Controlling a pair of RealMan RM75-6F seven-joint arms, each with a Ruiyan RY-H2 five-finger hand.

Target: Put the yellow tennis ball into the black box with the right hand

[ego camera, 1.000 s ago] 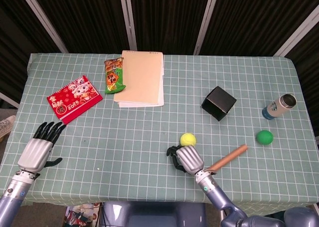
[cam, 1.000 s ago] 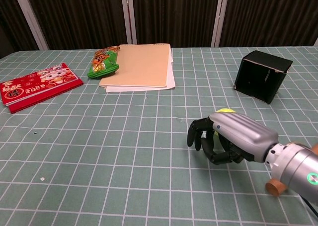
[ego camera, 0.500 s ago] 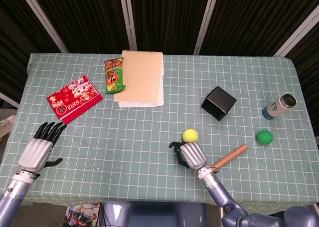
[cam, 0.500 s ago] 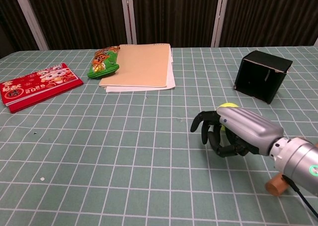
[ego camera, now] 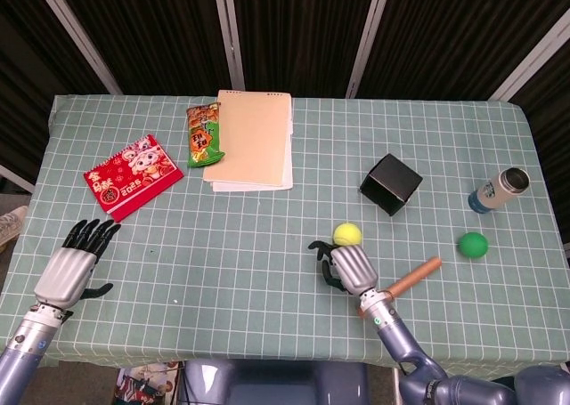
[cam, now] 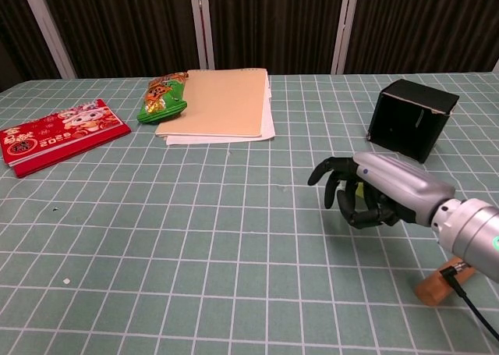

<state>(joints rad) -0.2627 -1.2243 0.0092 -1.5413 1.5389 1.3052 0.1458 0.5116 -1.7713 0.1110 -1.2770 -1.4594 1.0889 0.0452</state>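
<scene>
The ball (ego camera: 347,234) lies on the bench (ego camera: 223,245), just beyond the right hand (ego camera: 346,268) and on the near side of the box (ego camera: 391,183), well short of it. From the chest, only a sliver of yellow shows between the curled fingers (cam: 343,191); the head view shows the ball whole, at the fingertips. Whether the fingers touch it cannot be told. They are curled over and apart, holding nothing.

The box stands tilted on the bench, and what is inside it shows in neither view; the chest view gives only its dark outer walls (cam: 411,118).

The left hand (ego camera: 69,267) is held above the bench near its front edge, far left of the box, fingers spread and holding nothing; only the head view shows it.

A wooden stick (ego camera: 410,279) lies just right of the right hand; in the chest view only its end shows, cut off by the arm. A green ball (ego camera: 473,244) and a bottle (ego camera: 500,190) lie right of the box, seen from the head alone.
</scene>
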